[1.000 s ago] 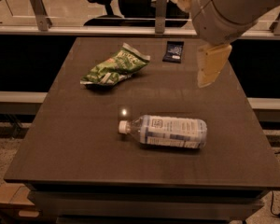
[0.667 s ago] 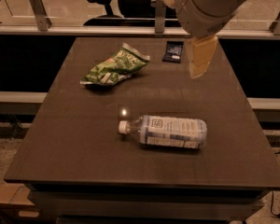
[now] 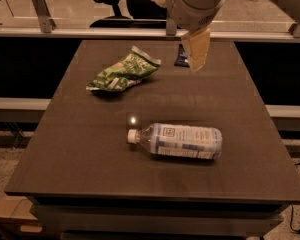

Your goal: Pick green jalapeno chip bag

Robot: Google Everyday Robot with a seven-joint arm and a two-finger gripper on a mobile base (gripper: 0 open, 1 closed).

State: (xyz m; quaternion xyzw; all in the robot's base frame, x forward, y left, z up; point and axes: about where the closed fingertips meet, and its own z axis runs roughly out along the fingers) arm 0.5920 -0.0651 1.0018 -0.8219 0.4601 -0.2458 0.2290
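The green jalapeno chip bag (image 3: 124, 73) lies crumpled on the far left part of the dark table (image 3: 90, 154), its pale crimped end pointing to the upper right. My gripper (image 3: 195, 51) hangs from the arm above the far middle of the table, to the right of the bag and well apart from it. It holds nothing that I can see.
A clear plastic bottle (image 3: 177, 140) with a white label lies on its side near the table's middle, cap to the left. A small dark blue packet (image 3: 180, 60) lies at the far edge, partly hidden behind my gripper. An office chair (image 3: 110, 1) stands beyond a glass rail.
My gripper and arm have moved left along the far side of the table, towards the chip bag. The bag, bottle and packet have not moved.
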